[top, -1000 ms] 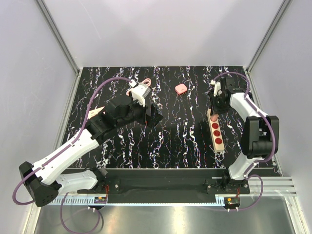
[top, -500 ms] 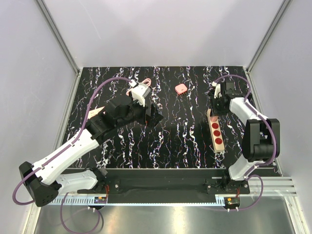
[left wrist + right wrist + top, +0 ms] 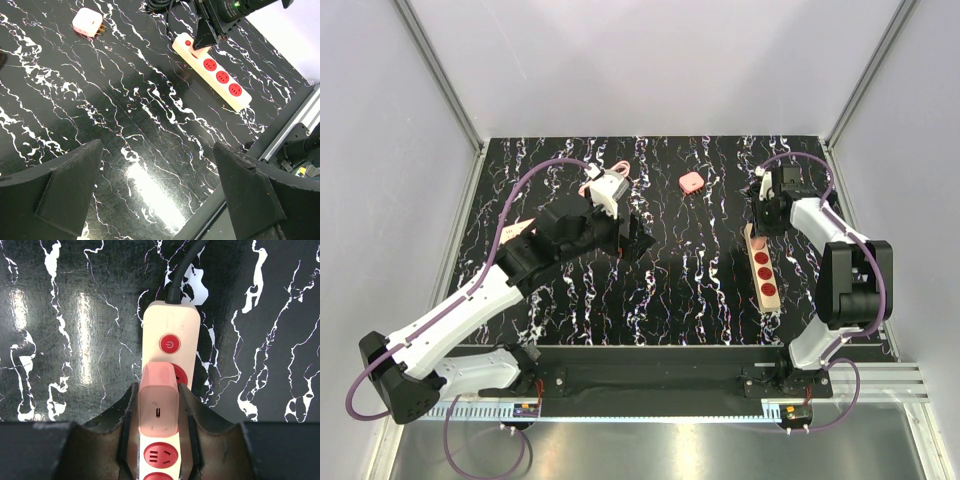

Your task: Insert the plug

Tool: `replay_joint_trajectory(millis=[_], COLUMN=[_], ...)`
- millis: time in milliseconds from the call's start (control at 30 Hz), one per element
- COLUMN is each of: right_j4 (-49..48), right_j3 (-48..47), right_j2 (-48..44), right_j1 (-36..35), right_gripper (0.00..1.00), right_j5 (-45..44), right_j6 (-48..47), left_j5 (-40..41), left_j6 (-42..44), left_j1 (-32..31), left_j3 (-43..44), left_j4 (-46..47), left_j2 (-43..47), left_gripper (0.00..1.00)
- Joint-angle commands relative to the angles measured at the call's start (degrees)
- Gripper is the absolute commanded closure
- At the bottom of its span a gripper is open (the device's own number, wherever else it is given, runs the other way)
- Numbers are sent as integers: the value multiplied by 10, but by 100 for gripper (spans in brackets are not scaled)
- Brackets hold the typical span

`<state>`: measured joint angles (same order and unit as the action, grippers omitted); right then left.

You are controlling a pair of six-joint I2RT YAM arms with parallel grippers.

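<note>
The plug [image 3: 159, 407], a salmon-pink rounded block with a small slot in its top face, sits between my right gripper's [image 3: 159, 395] fingers, which are shut on its sides. It stands over the first red socket of the cream power strip [image 3: 170, 322], just below the red switch, slightly left of the socket's centre. Whether its prongs are in cannot be seen. In the top view the right gripper [image 3: 762, 222] is at the strip's [image 3: 767, 283] far end. My left gripper [image 3: 156, 165] is open and empty, high above the table at centre left [image 3: 635, 243].
A second pink block with prongs lies at the back of the table [image 3: 691, 182], also in the left wrist view [image 3: 87, 22]. A pink cable [image 3: 618, 167] lies beyond the left wrist. A small beige piece [image 3: 516, 231] sits at the left. The strip's black cord [image 3: 182, 270] runs away.
My right wrist has stayed over the strip's far end, still holding the plug. The left arm has not moved.
</note>
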<state>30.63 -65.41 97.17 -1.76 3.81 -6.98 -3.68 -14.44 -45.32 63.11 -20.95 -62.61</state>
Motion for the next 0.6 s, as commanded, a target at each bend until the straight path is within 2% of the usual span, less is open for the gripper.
replay_joint_trajectory(millis=[0,200,433,467,567], right_j4=[63,56,41,38,32], right_j3=[41,53,55,54,46], right_j2=[87,104,101,87,46], right_j1=[1,-16,-18,-18,-18], right_gripper=[100,100,100,96,72], right_j5=[-57,-86,-82,-93,-87], right_j6=[-20,-22,-20,-18,-21], left_j5=[-5,-2,-7,-7,-6], left_j6=[2,3,2,2,2], left_j1=[1,1,1,0,0], left_j3=[-4,-4,-4,-4,-4], left_j4=[27,28,28,28,28], left_j2=[11,13,9,10,12], left_gripper=[1,1,1,1,1])
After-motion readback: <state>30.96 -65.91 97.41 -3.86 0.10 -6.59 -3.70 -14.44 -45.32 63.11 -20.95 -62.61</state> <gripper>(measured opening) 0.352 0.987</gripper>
